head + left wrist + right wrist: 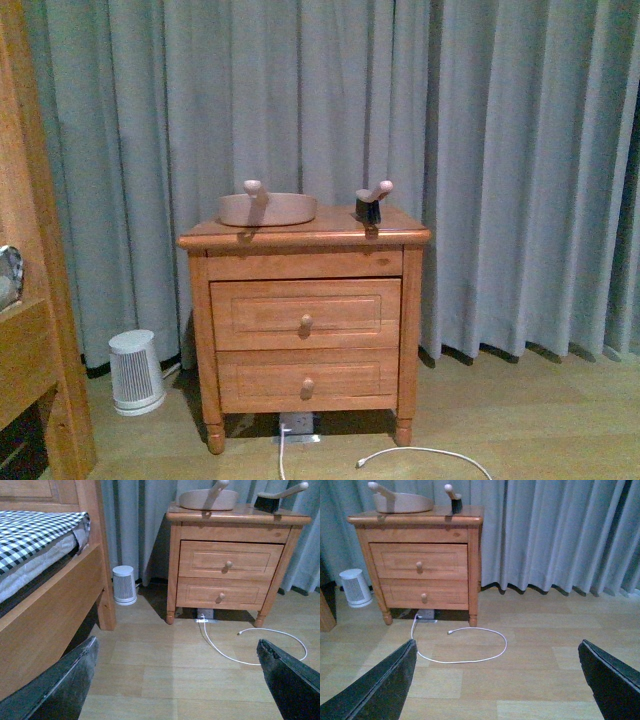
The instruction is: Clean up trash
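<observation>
Both tools are gaping wide over the wood floor (540, 680), gripping nothing: left tool (176, 641) is facing the bed (50, 610) and the counter (235, 534), right tool (496, 642) is facing a looped white cable (506, 644) (one end is running under the counter). Up top, a pink dustpan (268, 208) and a brush (370, 208) are sitting apart from each other. One small white ribbed appliance (135, 372) is standing on the floor just beside the counter, on the bed side. No view is showing the trash, so I cannot tell where it is lying.
</observation>
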Robot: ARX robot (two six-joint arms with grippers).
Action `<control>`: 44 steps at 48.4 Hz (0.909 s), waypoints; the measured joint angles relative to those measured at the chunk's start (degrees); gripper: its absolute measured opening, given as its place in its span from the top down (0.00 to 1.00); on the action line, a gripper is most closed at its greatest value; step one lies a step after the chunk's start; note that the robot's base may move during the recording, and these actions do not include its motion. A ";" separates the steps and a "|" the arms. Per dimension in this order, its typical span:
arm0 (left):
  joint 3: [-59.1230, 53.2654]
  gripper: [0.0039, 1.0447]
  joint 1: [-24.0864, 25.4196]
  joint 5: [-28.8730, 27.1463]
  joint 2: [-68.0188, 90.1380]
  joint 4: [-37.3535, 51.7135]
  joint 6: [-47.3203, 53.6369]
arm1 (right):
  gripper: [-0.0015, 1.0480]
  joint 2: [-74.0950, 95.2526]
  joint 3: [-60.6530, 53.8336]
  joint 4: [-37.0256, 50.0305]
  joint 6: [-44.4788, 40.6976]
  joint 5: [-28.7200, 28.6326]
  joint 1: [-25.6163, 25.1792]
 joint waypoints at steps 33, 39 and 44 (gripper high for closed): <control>0.00 0.07 0.00 0.00 -0.02 0.00 0.02 | 0.07 0.00 0.00 0.00 0.00 0.00 0.00; 0.00 0.07 0.00 0.00 0.00 0.00 0.02 | 0.07 0.00 0.00 0.00 0.00 0.00 0.00; 0.00 0.07 0.00 -0.02 -0.02 0.00 0.00 | 0.07 0.00 0.00 0.00 0.00 0.00 0.00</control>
